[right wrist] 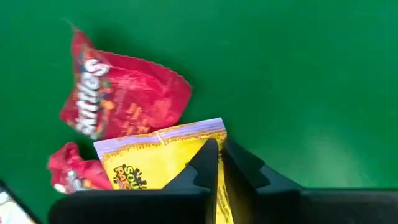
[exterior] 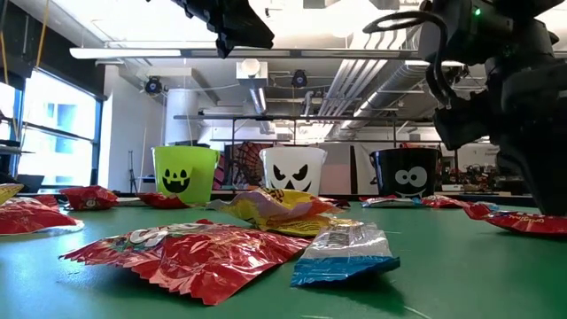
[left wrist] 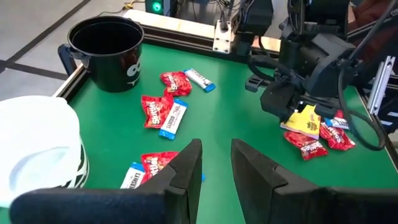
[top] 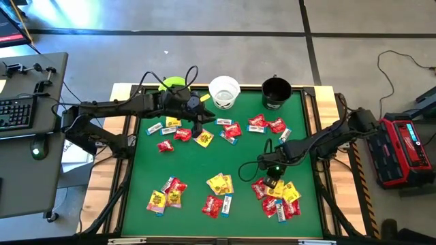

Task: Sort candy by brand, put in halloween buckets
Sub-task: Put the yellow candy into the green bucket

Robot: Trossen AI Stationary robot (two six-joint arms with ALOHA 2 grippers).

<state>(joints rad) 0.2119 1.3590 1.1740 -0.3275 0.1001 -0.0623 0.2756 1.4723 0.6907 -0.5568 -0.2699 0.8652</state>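
Right gripper (right wrist: 219,163): down over the candy heap near the desk's (top: 197,170) right front, fingers pinched on a yellow packet (right wrist: 155,163).
Grip: judged thin; lift straight so the red packet (right wrist: 121,93) just beside stays put.
Left gripper (left wrist: 214,167): fingers narrowly apart, empty, near the white bucket (top: 224,92).
Buckets: green (top: 174,84), white, black (top: 276,92) along the far edge.
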